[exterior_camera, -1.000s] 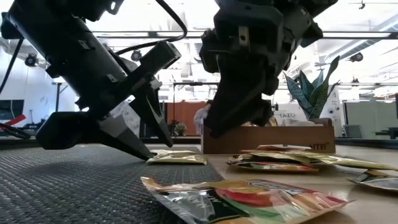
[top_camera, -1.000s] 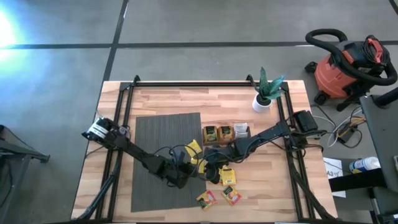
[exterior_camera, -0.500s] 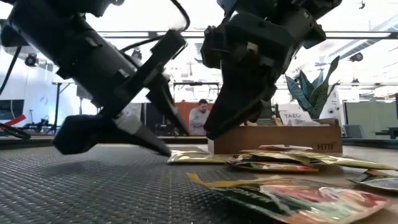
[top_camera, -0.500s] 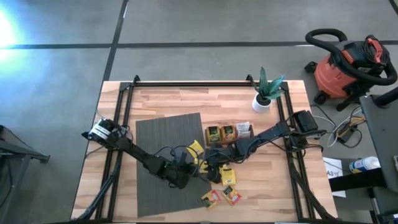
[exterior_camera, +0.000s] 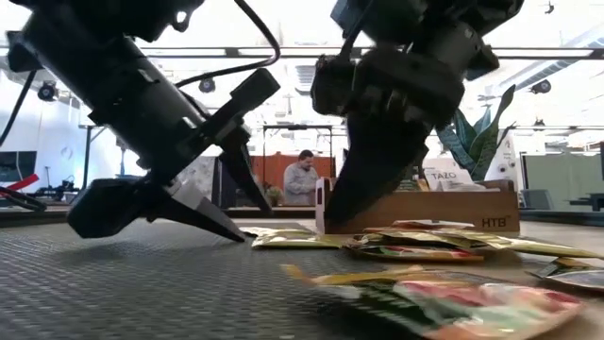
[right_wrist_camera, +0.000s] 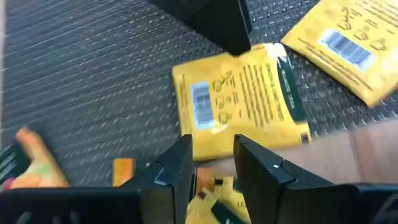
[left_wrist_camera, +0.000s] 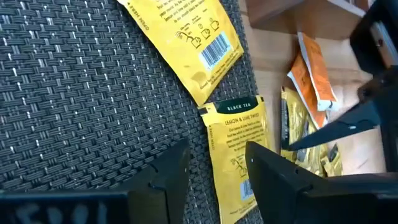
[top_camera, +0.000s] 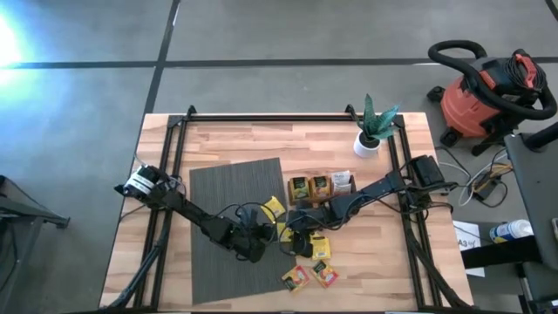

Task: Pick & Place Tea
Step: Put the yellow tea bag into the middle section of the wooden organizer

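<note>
A yellow tea sachet [left_wrist_camera: 231,134] lies flat at the right edge of the grey woven mat [top_camera: 222,196]. My left gripper [left_wrist_camera: 217,152] is open and slants down over it, one finger on either side. My right gripper [right_wrist_camera: 211,146] comes from the opposite side, low over the same sachet [right_wrist_camera: 239,102], with a narrow gap between its fingers and nothing in it. A second yellow sachet [left_wrist_camera: 186,37] lies farther along the mat's edge. More sachets [top_camera: 321,249] lie on the wood near the front. The brown tray [exterior_camera: 425,210] stands behind them. My left gripper has one fingertip [right_wrist_camera: 233,37] at the yellow sachet's edge [right_wrist_camera: 249,56], coming down at a slant from the table's left. I cannot tell whether it touches the sachet, which lies flat on the mat. My right gripper's fingers stand over the sachet's other edge [right_wrist_camera: 214,140]; whether they touch it does not show.
An orange sachet [left_wrist_camera: 314,74] and several others lie between the mat and the tray. Two sachets [top_camera: 309,276] lie near the front edge. A potted plant [top_camera: 370,131] stands at the back right. Black frame rails [top_camera: 174,174] run along both sides.
My left gripper has rolled about its own line while staying over the mat's right edge. My right gripper has rolled too and sunk a little toward the yellow sachet.
</note>
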Controlling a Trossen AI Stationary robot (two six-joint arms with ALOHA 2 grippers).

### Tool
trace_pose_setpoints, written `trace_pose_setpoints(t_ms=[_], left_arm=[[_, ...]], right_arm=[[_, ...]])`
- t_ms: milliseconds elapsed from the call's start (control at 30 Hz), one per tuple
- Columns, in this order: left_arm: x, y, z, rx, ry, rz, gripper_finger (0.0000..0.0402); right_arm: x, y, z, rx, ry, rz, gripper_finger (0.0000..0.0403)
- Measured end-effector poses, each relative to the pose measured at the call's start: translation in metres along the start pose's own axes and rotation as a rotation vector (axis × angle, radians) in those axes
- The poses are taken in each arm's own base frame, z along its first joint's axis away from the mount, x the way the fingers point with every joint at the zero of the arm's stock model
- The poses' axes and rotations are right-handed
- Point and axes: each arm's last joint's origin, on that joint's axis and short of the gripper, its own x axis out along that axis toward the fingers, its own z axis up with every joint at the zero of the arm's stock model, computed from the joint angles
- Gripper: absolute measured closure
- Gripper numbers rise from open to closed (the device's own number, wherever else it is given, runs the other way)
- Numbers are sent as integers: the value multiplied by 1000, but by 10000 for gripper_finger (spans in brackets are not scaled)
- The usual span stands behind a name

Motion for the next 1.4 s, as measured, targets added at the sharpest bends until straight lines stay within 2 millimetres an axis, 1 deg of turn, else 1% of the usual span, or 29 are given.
trace_pose_setpoints(t_ms=[67, 233, 500, 667, 733, 800, 867, 1000, 1067, 1133, 1233, 1300, 1400], left_arm=[[2, -3, 2, -5, 9, -15, 243], [8, -9, 8, 11, 19, -25, 243], [9, -13, 8, 5, 37, -53, 243], [9, -13, 7, 38, 60, -54, 245], [8, -13, 6, 42, 68, -54, 253], [8, -13, 6, 44, 67, -53, 272], [6, -15, 6, 54, 68, -44, 300], [4, -18, 7, 115, 73, -41, 370], [1, -23, 9, 140, 71, -59, 393], [-4, -27, 11, 173, 67, -78, 397], [-18, -33, 14, 260, 69, -106, 399], [-33, -39, 14, 341, 70, -148, 399], [-62, -49, 14, 476, 44, -208, 400]], right_arm=[[7, -2, -4, 0, 22, -11, 291], [21, -2, -4, 4, 33, -14, 291], [19, 1, 2, -42, 20, -12, 305], [18, 3, 6, -51, 12, -7, 314], [16, 3, 8, -51, 8, -6, 317], [13, 4, 9, -51, 1, -6, 320], [6, 5, 13, -51, -17, -21, 321], [-9, 6, 20, -56, -66, -60, 319], [-19, 7, 24, -64, -83, -63, 319], [-31, 7, 27, -68, -91, -62, 321], [-57, 4, 36, -82, -117, -64, 325], [-78, 0, 41, -95, -131, -67, 329], [-113, -6, 46, -120, -158, -36, 333]])
